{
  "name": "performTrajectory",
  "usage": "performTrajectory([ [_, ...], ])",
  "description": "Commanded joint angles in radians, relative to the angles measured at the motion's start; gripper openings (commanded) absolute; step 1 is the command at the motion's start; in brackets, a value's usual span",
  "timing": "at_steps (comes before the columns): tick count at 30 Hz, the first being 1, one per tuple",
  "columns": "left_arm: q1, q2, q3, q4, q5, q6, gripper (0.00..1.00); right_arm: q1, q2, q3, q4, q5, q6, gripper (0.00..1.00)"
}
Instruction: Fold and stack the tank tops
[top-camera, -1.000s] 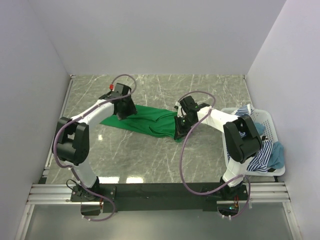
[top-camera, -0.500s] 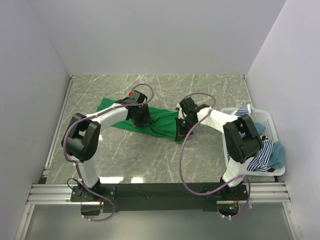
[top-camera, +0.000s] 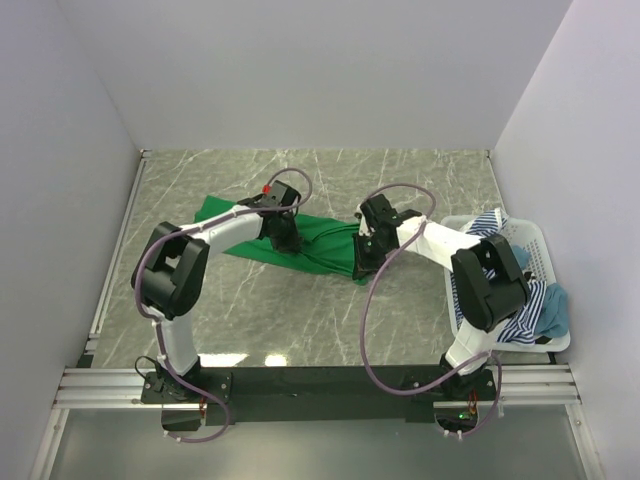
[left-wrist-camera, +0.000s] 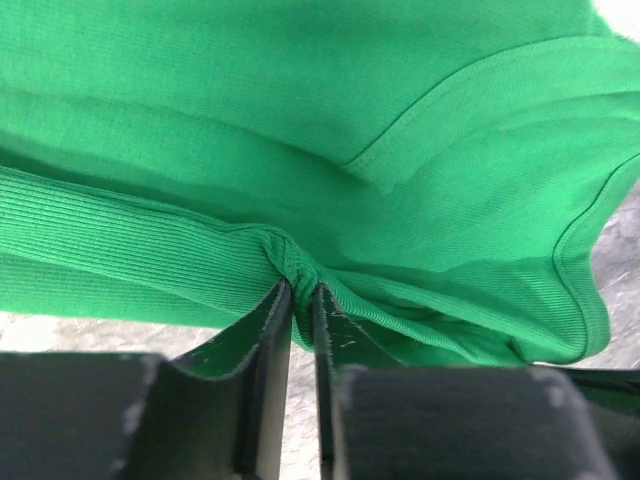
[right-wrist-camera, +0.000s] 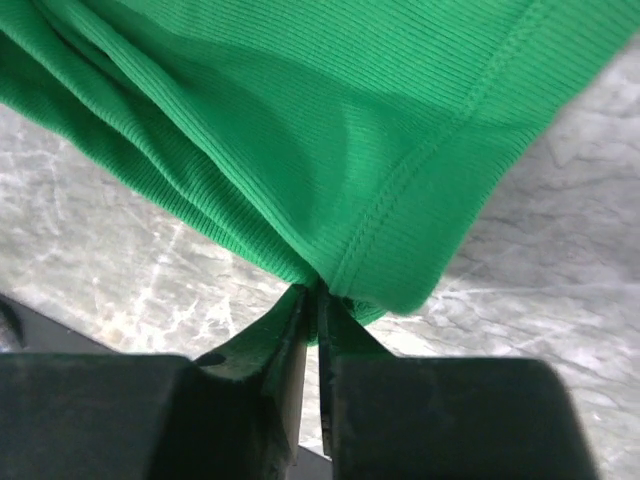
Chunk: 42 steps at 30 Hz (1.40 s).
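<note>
A bright green tank top (top-camera: 318, 242) lies stretched across the middle of the marble table. My left gripper (top-camera: 284, 241) is shut on a bunched fold of the green tank top (left-wrist-camera: 300, 150) along its near edge, seen close up at the left gripper (left-wrist-camera: 302, 290). My right gripper (top-camera: 362, 256) is shut on the hem of the same green tank top (right-wrist-camera: 330, 130) at its right end, pinched at the right gripper (right-wrist-camera: 311, 292). A navy-and-white striped tank top (top-camera: 516, 322) and a teal blue one (top-camera: 553, 312) hang over the basket at the right.
A white slatted plastic basket (top-camera: 538, 247) stands at the table's right edge against the wall. White walls close in the table on the left, back and right. The black rail with both arm bases runs along the near edge.
My left arm swung right from the shirt's left end to its middle, and its jaws have closed on a fold of the cloth. The right gripper has kept its hold on the hem.
</note>
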Motion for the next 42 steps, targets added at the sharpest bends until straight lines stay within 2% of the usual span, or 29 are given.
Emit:
performTrajectory([
  [1,-0.007,0.007,0.064,0.006,0.001,0.0,0.17,0.029,-0.08,-0.023,0.028,0.074,0.012,0.15],
  [3,-0.006,0.015,0.079,0.001,0.003,0.002,0.1,0.043,-0.104,-0.036,0.035,0.134,0.015,0.24],
  [5,-0.007,0.022,0.089,-0.007,0.004,0.006,0.08,0.064,-0.143,-0.049,0.055,0.181,0.015,0.29],
  [11,-0.006,0.039,0.118,-0.022,0.006,0.019,0.09,0.162,-0.264,-0.099,0.106,0.315,0.002,0.46],
  [15,-0.006,0.059,0.133,-0.025,0.013,0.023,0.09,0.253,-0.299,-0.125,0.111,0.433,-0.008,0.52],
  [22,-0.004,0.081,0.152,-0.03,0.021,0.031,0.09,0.382,-0.238,-0.142,0.074,0.595,-0.028,0.54],
  [26,-0.004,0.082,0.155,-0.028,0.026,0.032,0.09,0.408,-0.171,-0.11,0.023,0.73,-0.019,0.54],
  [34,0.0,0.085,0.156,-0.025,0.035,0.038,0.09,0.434,-0.069,-0.061,0.0,0.792,-0.059,0.55],
  [42,0.003,0.085,0.153,-0.022,0.041,0.045,0.1,0.454,-0.088,-0.064,0.028,0.792,-0.09,0.55],
])
